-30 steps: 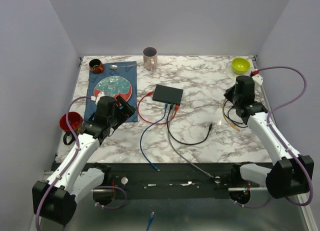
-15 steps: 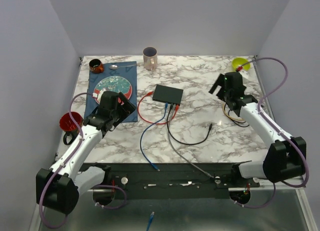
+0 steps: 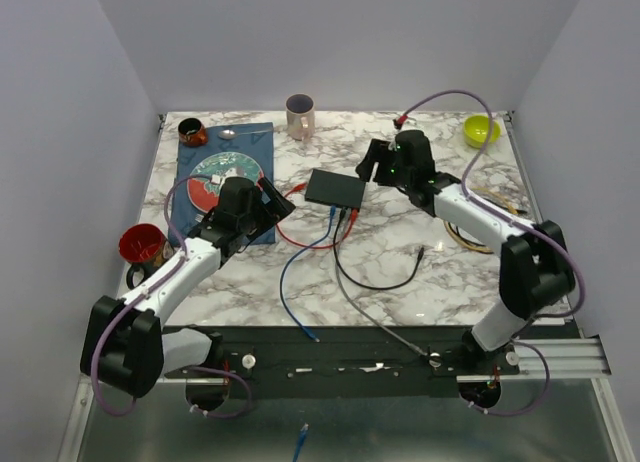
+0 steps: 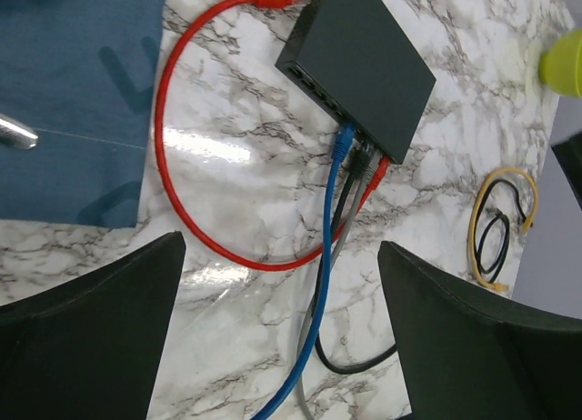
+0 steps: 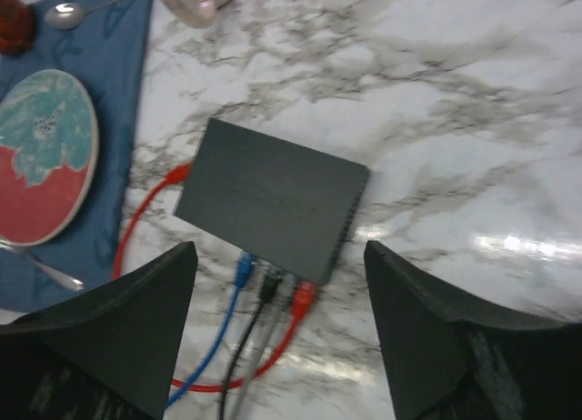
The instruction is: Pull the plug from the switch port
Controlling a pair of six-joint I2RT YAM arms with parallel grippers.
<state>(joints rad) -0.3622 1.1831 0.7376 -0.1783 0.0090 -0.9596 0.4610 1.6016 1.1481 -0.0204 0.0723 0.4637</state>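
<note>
A flat black switch [image 3: 335,188] lies near the middle of a marble table [image 3: 450,282], its sockets facing the arms. Four plugs sit side by side in that near edge: a blue plug [image 4: 342,140], a black plug, a grey plug and a red plug [image 4: 380,170]. Their cables trail toward the table's near edge.

The left gripper [image 3: 275,204] hovers just left of the switch, fingers spread wide and holding nothing. The right gripper [image 3: 372,162] hovers above the switch's far right side, fingers also spread and empty.

Which plug is meant is not clear. To do this well, one gripper should probably press the switch flat. The other should pinch a single plug by its body, not its cable, and pull straight out of the socket. The plugs sit close together, so a narrow, square approach would avoid catching a neighbour.

Open marble lies in front of the plugs, crossed only by loose cables. A red cable [image 4: 159,120] loops to the left, beside a blue placemat [image 3: 183,222] holding a plate [image 3: 222,172]. A yellow cable coil [image 4: 500,171] lies well to the right.
</note>
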